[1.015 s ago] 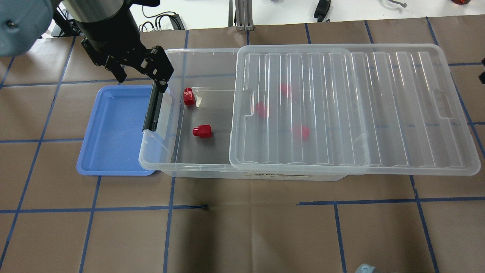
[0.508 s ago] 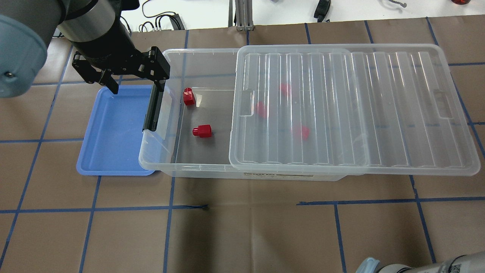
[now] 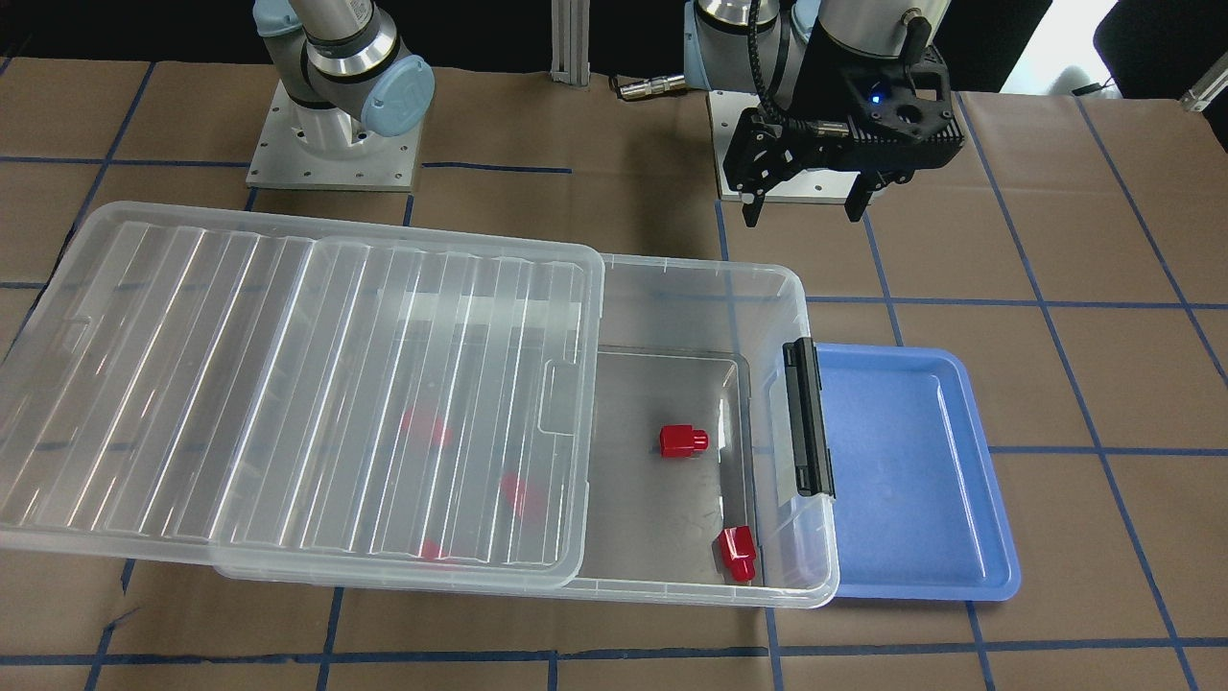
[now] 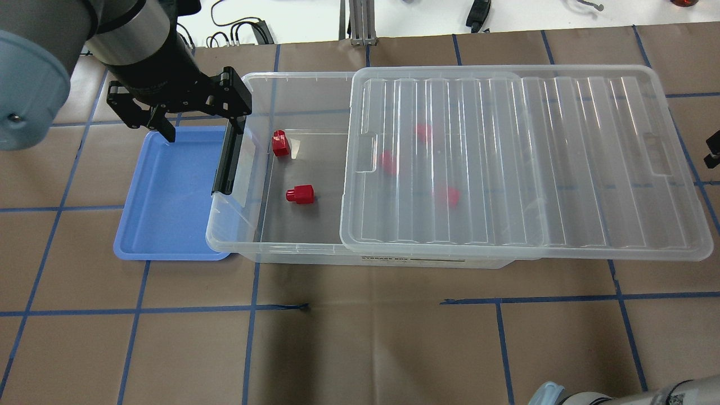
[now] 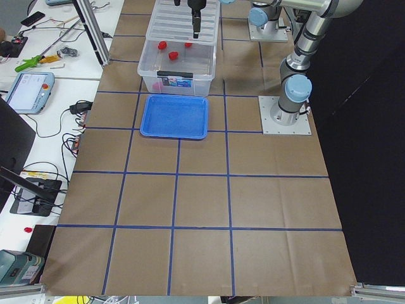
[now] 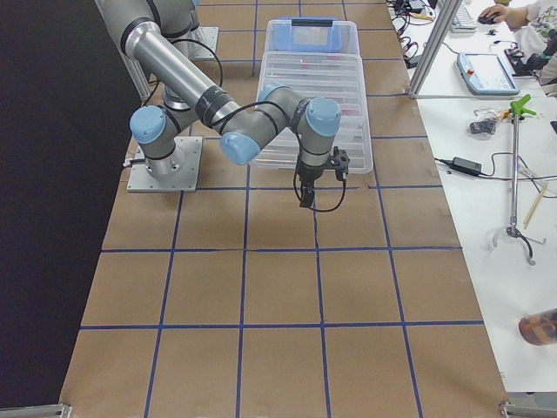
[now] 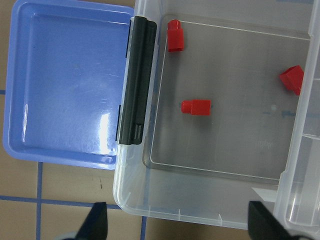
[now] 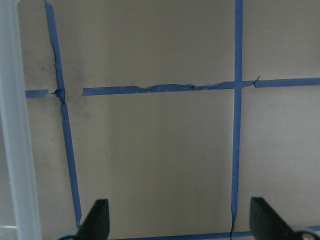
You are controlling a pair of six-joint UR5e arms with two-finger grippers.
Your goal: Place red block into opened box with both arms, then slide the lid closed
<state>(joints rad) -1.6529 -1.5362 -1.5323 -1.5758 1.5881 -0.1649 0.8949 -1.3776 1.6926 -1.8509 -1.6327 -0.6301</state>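
Two red blocks (image 4: 279, 143) (image 4: 300, 194) lie on the uncovered floor of the clear box (image 4: 292, 247); three more show blurred under the lid. The ribbed clear lid (image 4: 523, 163) covers most of the box and overhangs its right end. My left gripper (image 4: 203, 128) hangs open and empty above the box's latch-end corner and the tray's far edge; its wrist view looks down on the latch (image 7: 134, 80) and the blocks (image 7: 196, 107). My right gripper (image 8: 180, 225) is open and empty over bare paper just beyond the lid's overhanging end, its tip showing at the overhead view's right edge (image 4: 713, 152).
A blue tray (image 4: 169, 191) without contents sits against the box's latch end, with the black latch bar (image 4: 226, 160) between them. Brown paper with blue tape lines covers the table. Cables and a metal post (image 4: 360, 22) stand beyond the far edge.
My left gripper has turned in place over the box's corner and the tray's far edge, staying open. The right arm has come into view at the bottom and right edges.
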